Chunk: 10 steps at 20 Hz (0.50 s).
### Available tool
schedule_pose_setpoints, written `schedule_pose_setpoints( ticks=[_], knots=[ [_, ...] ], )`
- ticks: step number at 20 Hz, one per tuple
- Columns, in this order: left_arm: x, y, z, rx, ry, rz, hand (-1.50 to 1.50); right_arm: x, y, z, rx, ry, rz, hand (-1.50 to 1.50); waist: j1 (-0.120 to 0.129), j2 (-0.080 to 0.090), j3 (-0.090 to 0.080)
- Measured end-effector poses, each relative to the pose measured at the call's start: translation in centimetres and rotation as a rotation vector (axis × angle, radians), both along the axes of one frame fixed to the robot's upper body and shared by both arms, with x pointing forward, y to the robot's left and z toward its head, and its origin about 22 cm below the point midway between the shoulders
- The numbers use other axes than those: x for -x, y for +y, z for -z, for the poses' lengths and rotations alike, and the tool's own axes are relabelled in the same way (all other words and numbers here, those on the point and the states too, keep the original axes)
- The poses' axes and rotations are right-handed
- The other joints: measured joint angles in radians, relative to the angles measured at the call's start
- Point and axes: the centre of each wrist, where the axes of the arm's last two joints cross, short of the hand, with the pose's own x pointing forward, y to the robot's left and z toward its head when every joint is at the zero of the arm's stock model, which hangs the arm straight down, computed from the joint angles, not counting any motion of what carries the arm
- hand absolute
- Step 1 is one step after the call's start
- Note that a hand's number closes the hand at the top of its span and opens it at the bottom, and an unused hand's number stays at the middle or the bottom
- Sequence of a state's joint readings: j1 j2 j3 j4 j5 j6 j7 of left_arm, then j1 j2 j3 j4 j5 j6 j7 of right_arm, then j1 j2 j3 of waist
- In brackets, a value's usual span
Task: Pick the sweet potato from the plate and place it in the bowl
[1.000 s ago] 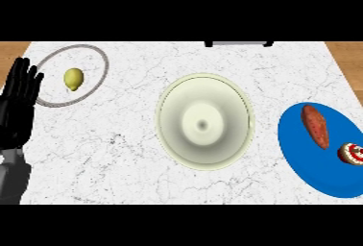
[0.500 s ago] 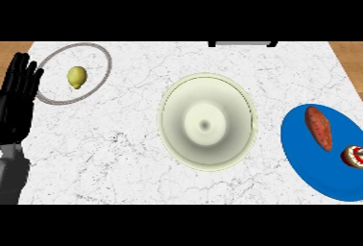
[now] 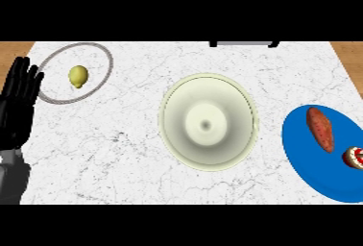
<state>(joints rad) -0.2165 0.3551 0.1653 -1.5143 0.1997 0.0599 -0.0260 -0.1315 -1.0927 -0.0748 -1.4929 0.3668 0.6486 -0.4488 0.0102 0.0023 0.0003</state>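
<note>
An orange-brown sweet potato lies on the blue plate at the right edge of the head view. A pale cream bowl stands in the middle of the counter, with nothing inside it. My left hand rests open at the left edge, fingers pointing up, far from the plate and the bowl. My right hand shows nowhere.
A red and white cut fruit piece lies on the same blue plate, near the sweet potato. At the back left a white plate with a grey rim holds a yellow lemon. A dark object sits at the counter's far edge.
The whole view has drifted slightly: the blue plate and sweet potato sit a little further right in the picture. No object has moved on the counter, and the left hand stays as it was.
</note>
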Motion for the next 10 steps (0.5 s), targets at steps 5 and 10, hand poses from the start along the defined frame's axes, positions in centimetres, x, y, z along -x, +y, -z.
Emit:
schedule_pose_setpoints(
  ticks=[5,10],
  knots=[
    [-0.2,-0.3,0.2,-0.002,0.001,0.002,0.0,-1.2,0.4,2.6,0.012,0.024,0.004,-1.5,-0.001,0.0,0.0],
    [-0.4,0.2,0.1,0.006,-0.001,0.004,0.0,-2.2,0.7,5.0,0.021,0.056,0.018,-1.5,-0.003,-0.001,0.0]
  ],
)
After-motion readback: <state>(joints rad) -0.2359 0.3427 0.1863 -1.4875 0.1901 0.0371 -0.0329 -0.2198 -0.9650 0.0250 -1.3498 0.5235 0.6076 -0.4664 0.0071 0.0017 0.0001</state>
